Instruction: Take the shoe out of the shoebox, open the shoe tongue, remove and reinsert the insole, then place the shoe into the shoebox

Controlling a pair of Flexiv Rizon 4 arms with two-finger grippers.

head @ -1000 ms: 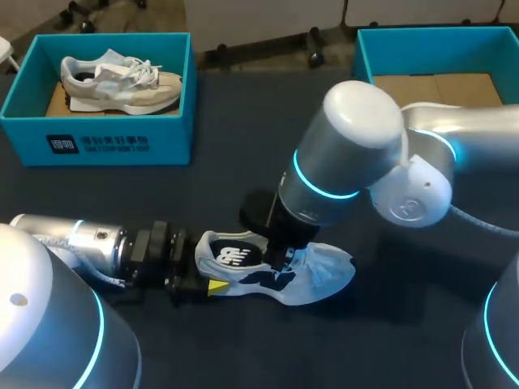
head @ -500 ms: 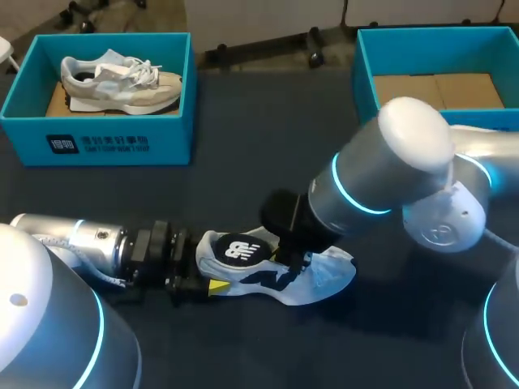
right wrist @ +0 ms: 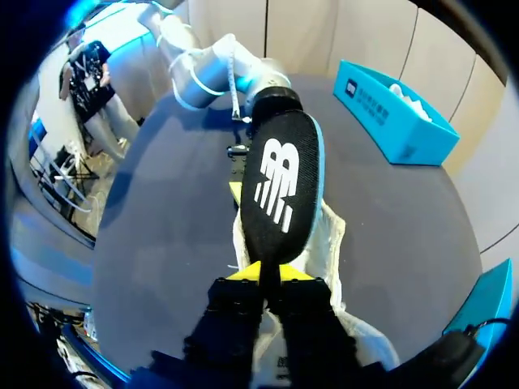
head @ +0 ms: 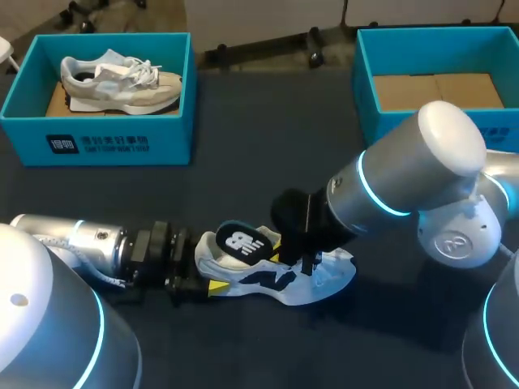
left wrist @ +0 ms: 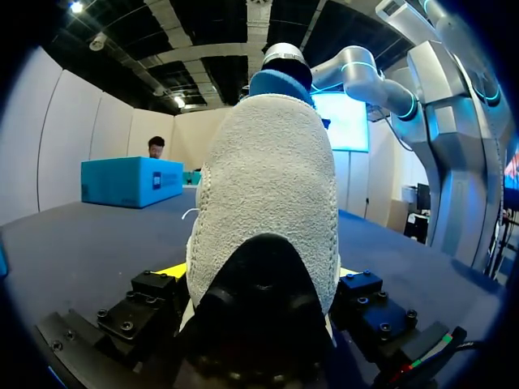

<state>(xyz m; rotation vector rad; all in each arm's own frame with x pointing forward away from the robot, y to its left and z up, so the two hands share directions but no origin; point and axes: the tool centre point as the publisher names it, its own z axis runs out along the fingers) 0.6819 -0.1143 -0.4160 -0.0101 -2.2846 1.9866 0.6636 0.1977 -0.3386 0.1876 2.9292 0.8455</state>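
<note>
Left tool (head: 207, 284) is clamping the shoe (head: 320, 275) by its heel from both sides, pinning it on the bench (head: 268, 138), near middle. Right tool (right wrist: 272, 279) is pinching the insole (right wrist: 281, 190) tight (tilted up out of the shoe). Removal is proceeding; next, it probably needs pulling fully clear.

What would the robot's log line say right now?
left pincer: shut on shoe | right pincer: shut on insole | insole: raised over shoe | right shoebox: empty
</note>
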